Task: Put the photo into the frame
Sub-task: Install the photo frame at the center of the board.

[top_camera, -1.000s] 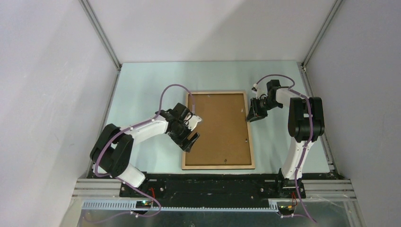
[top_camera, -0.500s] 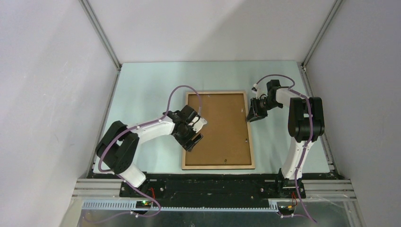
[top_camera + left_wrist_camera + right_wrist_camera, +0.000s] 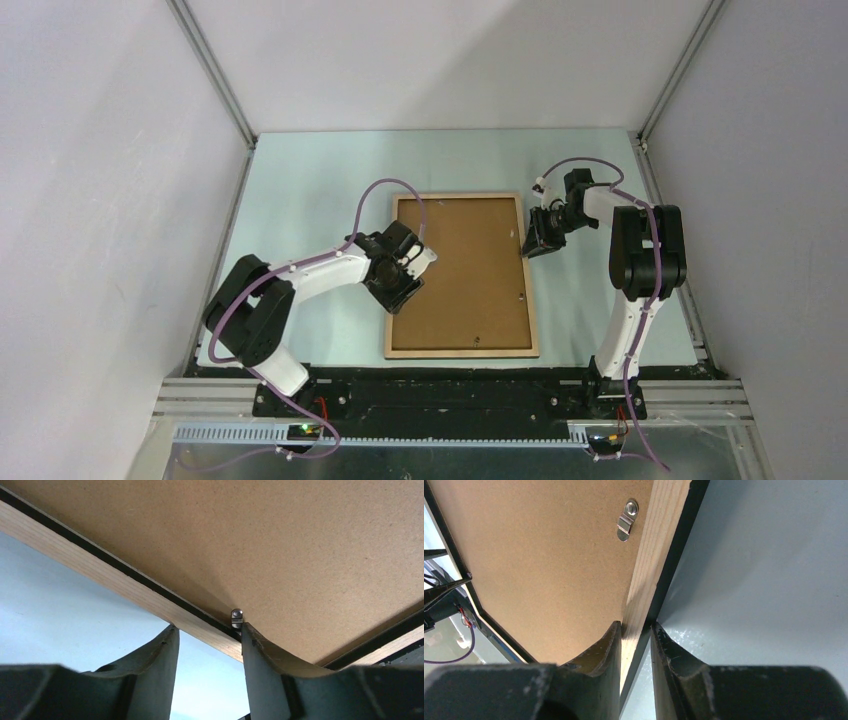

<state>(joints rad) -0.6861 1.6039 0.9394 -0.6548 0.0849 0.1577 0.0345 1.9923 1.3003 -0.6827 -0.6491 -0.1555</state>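
The frame (image 3: 531, 300) lies face down on the table, its light wood back up, with a brown backing board (image 3: 465, 270) inside it. The photo is hidden. My left gripper (image 3: 410, 279) is at the frame's left rail (image 3: 100, 572). Its jaws stand apart across that rail, and the right fingertip (image 3: 246, 630) touches a small metal clip (image 3: 236, 617). My right gripper (image 3: 530, 247) is shut on the frame's right rail (image 3: 659, 545), one finger on the inner side by the board and the other on the black outer edge.
A second metal clip (image 3: 626, 521) sits on the brown board beside the right rail ahead of my right fingers. The pale table (image 3: 310, 180) is boxed in by white walls with metal posts at the back corners. A black base rail (image 3: 440, 385) runs along the near edge.
My left gripper shifted slightly at the frame's left rail, and its jaws narrowed. The right arm and the frame stayed put.
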